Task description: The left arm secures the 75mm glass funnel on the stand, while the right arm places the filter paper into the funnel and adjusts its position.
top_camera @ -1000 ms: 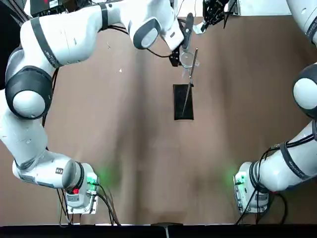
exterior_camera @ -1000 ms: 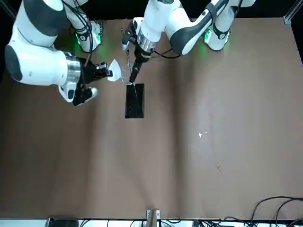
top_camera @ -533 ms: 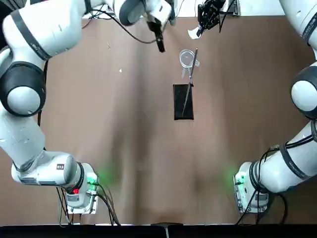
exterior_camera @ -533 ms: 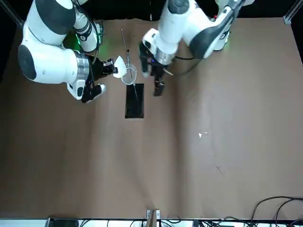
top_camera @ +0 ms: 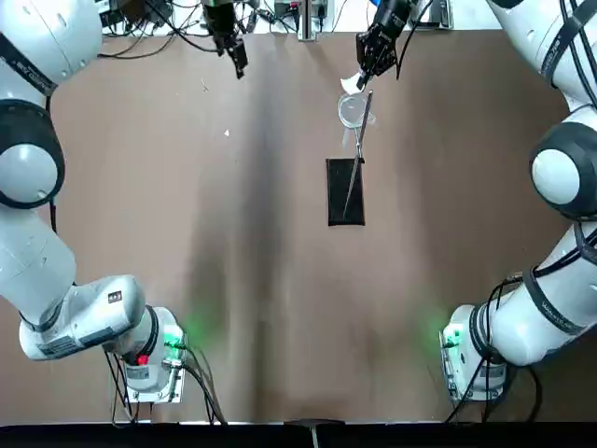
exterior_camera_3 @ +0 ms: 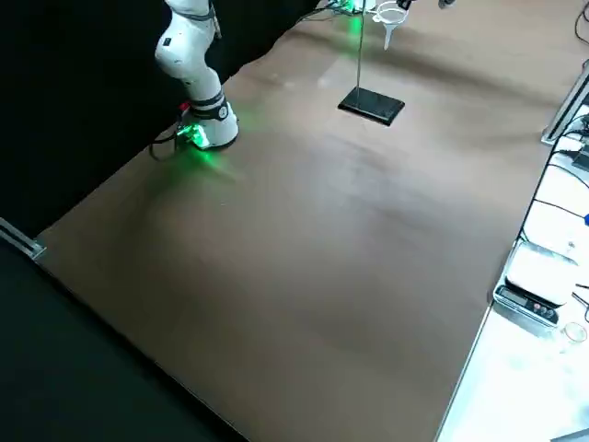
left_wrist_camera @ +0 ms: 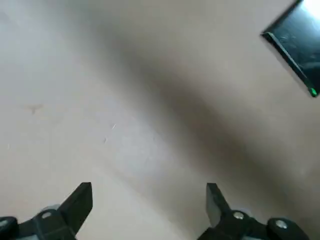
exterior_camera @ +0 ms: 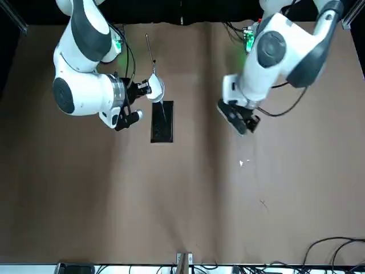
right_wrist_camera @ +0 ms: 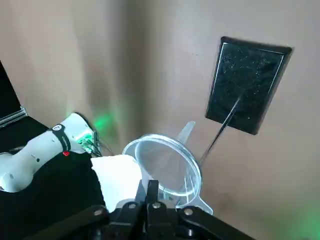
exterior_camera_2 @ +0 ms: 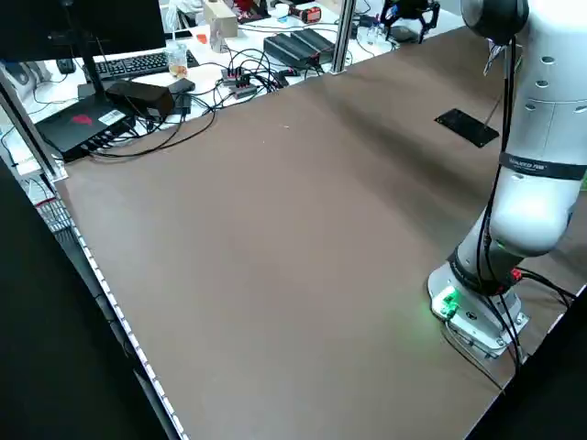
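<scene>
The stand's black base [top_camera: 344,191] lies mid-table, and its thin rod [exterior_camera: 150,54] carries the wire ring. In that ring sits the clear glass funnel [top_camera: 352,110], also seen in the right wrist view [right_wrist_camera: 165,167]. My right gripper [top_camera: 371,58] hovers at the funnel's far side, shut on the white filter paper [top_camera: 351,84], which hangs at the funnel's rim [right_wrist_camera: 117,172]. Far off to the left, near the table's far edge, my left gripper [top_camera: 234,54] is open and holds nothing; its wrist view shows bare table and a corner of the base [left_wrist_camera: 299,55].
Cables and equipment [top_camera: 280,14] crowd the strip beyond the table's far edge. A small white speck [top_camera: 226,133] lies left of the stand. A side desk with a keyboard [exterior_camera_2: 138,64] and cables runs along the table's edge.
My left gripper has swung away to the far left. My right gripper has brought the filter paper closer to the funnel's rim.
</scene>
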{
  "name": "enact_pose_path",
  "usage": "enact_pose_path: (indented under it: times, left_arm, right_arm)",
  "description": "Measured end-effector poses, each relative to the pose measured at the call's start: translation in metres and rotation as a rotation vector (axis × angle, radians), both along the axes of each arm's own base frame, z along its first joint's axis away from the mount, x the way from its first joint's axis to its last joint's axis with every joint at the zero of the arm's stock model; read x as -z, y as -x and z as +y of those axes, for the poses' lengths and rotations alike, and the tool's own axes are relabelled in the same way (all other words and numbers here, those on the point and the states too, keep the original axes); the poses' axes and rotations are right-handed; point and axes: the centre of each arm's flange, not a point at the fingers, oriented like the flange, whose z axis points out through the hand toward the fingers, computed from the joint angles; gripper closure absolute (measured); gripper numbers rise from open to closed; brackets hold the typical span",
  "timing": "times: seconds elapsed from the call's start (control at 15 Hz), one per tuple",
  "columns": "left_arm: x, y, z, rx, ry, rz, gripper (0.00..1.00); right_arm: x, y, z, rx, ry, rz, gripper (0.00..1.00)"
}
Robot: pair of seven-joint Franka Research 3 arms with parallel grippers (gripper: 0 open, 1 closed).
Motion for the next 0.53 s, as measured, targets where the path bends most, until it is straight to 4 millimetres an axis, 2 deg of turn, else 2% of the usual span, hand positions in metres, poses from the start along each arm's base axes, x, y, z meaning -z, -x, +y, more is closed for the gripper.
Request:
enact_pose_path:
  times: [0.2, 0.33, 0.53]
  left_arm:
    - [0.005, -0.003, 0.029, -0.122, -0.067, 0.074, 0.0]
    - [-0.004, -0.006, 0.042, -0.197, -0.093, 0.09, 0.0]
    - [-0.008, -0.017, 0.07, -0.451, -0.137, 0.087, 0.0]
  right_arm:
    - [0.003, 0.003, 0.004, -0.008, 0.004, 0.007, 0.98]
    - [0.006, 0.004, 0.004, -0.01, 0.005, 0.011, 0.97]
    - [0.01, 0.005, 0.004, -0.011, 0.009, 0.019, 0.95]
